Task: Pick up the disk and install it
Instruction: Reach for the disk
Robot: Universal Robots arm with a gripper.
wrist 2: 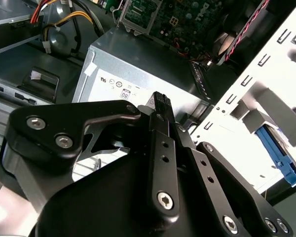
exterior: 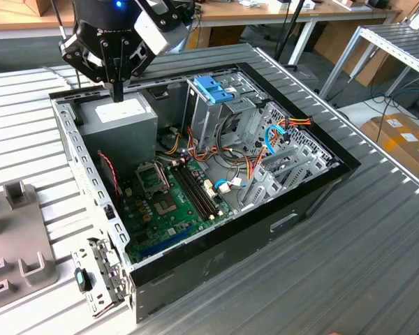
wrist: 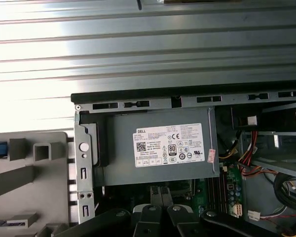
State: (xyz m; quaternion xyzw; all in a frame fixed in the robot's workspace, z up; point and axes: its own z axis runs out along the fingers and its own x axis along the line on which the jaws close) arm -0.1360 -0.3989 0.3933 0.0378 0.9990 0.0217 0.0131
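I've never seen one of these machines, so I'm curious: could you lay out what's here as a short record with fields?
setting: open computer case on a ribbed metal table
tool: shut, empty, over the grey box with a white sticker
blue latch: atop the metal cage inside the case
circuit board: green, on the case floor
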